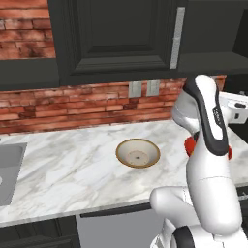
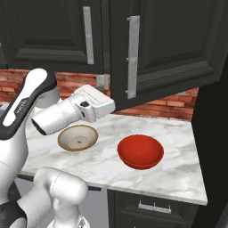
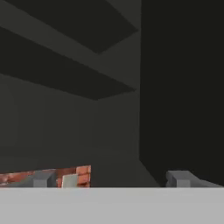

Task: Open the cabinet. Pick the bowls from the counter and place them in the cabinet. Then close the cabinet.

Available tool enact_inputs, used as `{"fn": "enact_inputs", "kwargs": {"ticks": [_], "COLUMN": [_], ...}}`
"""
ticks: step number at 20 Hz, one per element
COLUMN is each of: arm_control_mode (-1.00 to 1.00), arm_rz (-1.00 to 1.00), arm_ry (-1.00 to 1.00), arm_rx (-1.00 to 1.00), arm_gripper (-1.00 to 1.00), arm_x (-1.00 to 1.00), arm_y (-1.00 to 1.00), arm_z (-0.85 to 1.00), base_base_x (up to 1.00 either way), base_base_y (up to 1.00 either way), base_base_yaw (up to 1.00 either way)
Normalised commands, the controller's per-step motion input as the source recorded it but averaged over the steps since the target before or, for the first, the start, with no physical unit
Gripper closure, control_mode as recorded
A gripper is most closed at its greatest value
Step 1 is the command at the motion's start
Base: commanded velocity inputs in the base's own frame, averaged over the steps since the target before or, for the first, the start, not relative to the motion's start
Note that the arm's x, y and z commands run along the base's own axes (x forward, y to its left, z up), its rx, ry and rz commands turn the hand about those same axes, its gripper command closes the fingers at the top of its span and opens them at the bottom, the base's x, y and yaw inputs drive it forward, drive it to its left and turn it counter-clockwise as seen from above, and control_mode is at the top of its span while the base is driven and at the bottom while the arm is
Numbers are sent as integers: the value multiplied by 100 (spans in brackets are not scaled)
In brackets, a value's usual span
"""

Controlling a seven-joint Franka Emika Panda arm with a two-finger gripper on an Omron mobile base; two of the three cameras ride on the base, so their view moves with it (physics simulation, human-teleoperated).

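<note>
A red brick wall (image 1: 72,104) runs behind the bench (image 1: 72,169), with two grey outlet plates (image 1: 144,88) set into it just under the cabinet (image 2: 169,44). At the far left of the left base view the grey sink basin (image 1: 9,169) is sunk into the bench, well apart from the bowls. Below the bench edge in the right base view sits a dark lower drawer (image 2: 153,209) with a short silver handle. The cabinet hangs above the bench; in the right base view one of its doors (image 2: 173,49) stands swung out toward the camera, its long silver bar handle (image 2: 132,55) at its near edge, while the neighbouring door (image 2: 49,31) with its own bar handle (image 2: 88,34) lies flat and closed. The swung-out door juts over the back of the bench, above and behind the red bowl (image 2: 140,151). The robot's white hand reaches up beside the lower edge of that door, and its own arm covers most of the red bowl in the left base view. In the hand view the gripper (image 3: 111,178) has its two tips spread wide apart with nothing between them, and it looks into the dark cabinet interior, where shelves (image 3: 65,83) cross the view. The tan-rimmed bowl (image 2: 78,137) rests upright on the bench below the hand, and the red bowl stands upright just beside it to the right, the two not touching. Both bowls lie well below the gripper.
</note>
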Motion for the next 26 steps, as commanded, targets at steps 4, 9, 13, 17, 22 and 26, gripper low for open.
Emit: {"fn": "enact_inputs", "kwargs": {"ticks": [4, 9, 13, 17, 22, 26], "arm_control_mode": [-100, -100, -100, -100, -100, -100], "arm_rz": [-20, -30, -26, -24, -21, -17], "arm_ry": [19, 3, 0, 0, -10, -18], "arm_rx": [20, 32, 27, 22, 13, 2], "arm_gripper": [-100, -100, -100, -100, -100, -100], "arm_x": [11, -16, -10, -6, -83, -100], "arm_y": [-81, -100, -94, -62, 38, 82], "arm_z": [3, 7, 0, 0, 0, 0], "base_base_x": [0, 0, 0, 0, 0, 0], "base_base_y": [0, 0, 0, 0, 0, 0], "base_base_yaw": [0, 0, 0, 0, 0, 0]}}
